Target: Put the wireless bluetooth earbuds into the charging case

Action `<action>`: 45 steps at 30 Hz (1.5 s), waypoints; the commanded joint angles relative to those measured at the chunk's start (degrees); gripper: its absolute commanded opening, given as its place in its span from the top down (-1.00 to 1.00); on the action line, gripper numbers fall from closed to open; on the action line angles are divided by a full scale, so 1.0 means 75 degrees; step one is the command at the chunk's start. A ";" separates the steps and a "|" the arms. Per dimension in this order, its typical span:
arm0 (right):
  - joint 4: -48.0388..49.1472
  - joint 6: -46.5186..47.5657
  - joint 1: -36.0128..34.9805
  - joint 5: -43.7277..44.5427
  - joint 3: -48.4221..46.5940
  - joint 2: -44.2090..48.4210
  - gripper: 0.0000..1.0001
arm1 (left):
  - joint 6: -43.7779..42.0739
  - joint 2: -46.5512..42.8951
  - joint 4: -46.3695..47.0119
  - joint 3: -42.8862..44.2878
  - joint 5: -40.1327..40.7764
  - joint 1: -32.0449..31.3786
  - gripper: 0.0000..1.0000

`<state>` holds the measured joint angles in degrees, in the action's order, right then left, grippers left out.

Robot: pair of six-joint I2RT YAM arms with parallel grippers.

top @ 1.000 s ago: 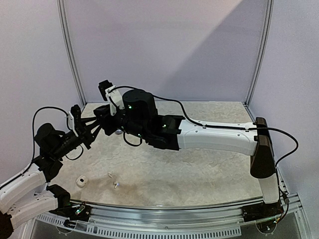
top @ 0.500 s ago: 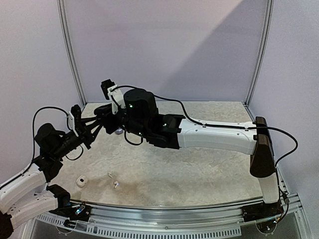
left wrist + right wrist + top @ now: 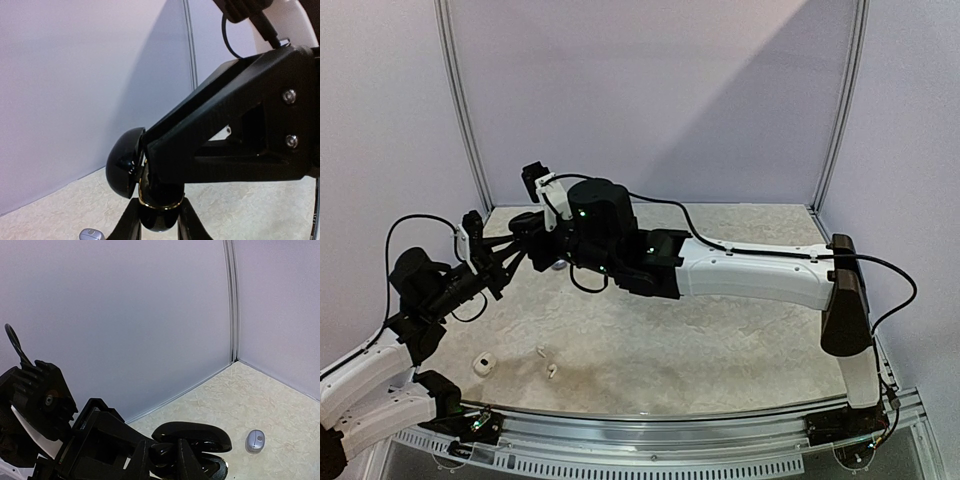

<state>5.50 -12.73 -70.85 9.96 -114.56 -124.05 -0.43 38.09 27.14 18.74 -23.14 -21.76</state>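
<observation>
Pinching the open black case (image 3: pixel 125 162) over the table (image 3: pixel 720 350) near its far-left corner, left gripper (image 3: pixel 160 222) holds it up; right gripper (image 3: pixel 164 460) state I cannot tell; 2 white earbuds (image 3: pixel 552 370) lie loose by near edge, not inserted yet.

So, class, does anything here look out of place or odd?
Two tiny white earbuds lie loose on the table, outside the white case beside them. The black case hangs open above the table, clamped in the left gripper.

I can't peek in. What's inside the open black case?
Only a gold rim shows inside the black charging case. The right gripper covers the rest, hiding whatever sits inside.
</observation>
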 commanded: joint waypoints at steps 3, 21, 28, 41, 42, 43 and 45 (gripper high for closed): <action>-0.0488 -0.0152 0.0067 0.0102 0.0058 -0.0335 0.59 | 0.0038 -0.0098 0.0189 -0.0029 0.0009 -0.0040 1.00; -0.0733 0.0157 0.0062 0.0591 -0.0212 -0.0271 0.14 | 0.0270 -0.0024 0.0167 -0.0015 -0.0198 -0.0046 1.00; -0.0733 0.0519 0.0065 0.0723 -0.0251 -0.0127 -0.08 | 0.0420 0.0019 0.0169 -0.0003 -0.0219 -0.0040 1.00; -0.1454 0.1202 0.0069 -0.0308 -0.0592 0.0175 -0.34 | 0.0602 0.0110 0.0089 0.0032 -0.0068 -0.0029 1.00; -0.1589 0.1316 0.0064 -0.0581 -0.0655 0.0300 -0.34 | 0.0591 0.0129 0.0055 0.0038 -0.0062 -0.0030 1.00; -0.1684 0.1377 0.0063 -0.0699 -0.0672 0.0447 -0.35 | 0.0572 0.0145 -0.0010 0.0061 -0.0032 -0.0029 1.00; -0.1817 0.1474 0.0067 -0.0784 -0.0585 0.0808 -0.35 | 0.0495 0.0177 -0.0165 0.0106 0.0058 -0.0029 1.00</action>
<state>-4.40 -4.54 -70.41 9.45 -117.43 -123.98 3.46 38.65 26.37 18.76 -23.51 -21.76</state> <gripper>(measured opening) 0.673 0.211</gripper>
